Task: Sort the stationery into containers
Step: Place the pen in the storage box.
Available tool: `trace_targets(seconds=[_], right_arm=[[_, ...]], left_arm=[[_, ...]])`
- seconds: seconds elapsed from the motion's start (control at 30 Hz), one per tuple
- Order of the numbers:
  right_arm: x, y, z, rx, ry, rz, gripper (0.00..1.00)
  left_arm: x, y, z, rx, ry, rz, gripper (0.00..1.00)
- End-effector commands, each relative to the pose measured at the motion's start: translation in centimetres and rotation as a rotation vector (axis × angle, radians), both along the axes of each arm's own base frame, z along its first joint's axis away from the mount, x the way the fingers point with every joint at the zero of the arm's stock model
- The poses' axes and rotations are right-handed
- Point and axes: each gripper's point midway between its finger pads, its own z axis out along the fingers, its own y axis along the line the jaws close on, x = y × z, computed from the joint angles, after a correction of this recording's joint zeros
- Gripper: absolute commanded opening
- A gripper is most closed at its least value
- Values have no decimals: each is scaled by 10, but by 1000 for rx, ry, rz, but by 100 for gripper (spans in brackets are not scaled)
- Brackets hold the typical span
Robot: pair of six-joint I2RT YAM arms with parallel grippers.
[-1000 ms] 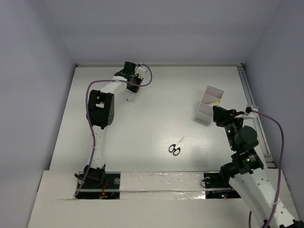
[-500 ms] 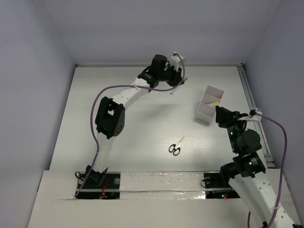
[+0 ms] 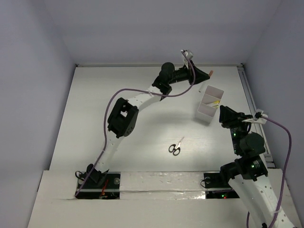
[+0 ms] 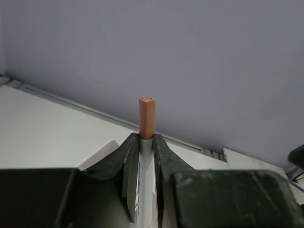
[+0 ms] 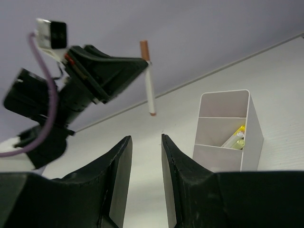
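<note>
Tray (image 3: 209,105): yellow pens (image 5: 238,137) filed; left gripper (image 4: 146,138) pinches red-capped pen (image 5: 150,92) aloft nearby; scissors (image 3: 175,147) unsorted; right gripper (image 5: 146,142) parted, empty.

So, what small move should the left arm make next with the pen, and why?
Probably bring the pen over the tray, then lower it. The left gripper holds it in the air just beyond the tray's far end. The far compartment looks empty, and the pen is not above it yet.

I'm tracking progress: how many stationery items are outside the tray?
2: the pen in the left gripper, in the air near the tray; the scissors on the table. Others may be hidden.
</note>
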Motion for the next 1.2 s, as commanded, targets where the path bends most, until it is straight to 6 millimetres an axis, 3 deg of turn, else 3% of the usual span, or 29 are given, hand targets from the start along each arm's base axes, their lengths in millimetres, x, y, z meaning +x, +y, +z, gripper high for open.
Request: trace_targets(seconds=[0.0,0.47,1.17], right_arm=[[-4,-5,21,3,-47,-22,37],[-2,-2,18,-4,-48,-8,37],[-2,5,20,-12,-65,27,37]], left_arm=[[-28,-12,29,-156,-28,-116,0],[-36,-53,-11,-172,-67,-127,0],[-1,-72,-52,-143,-70,-28,0]])
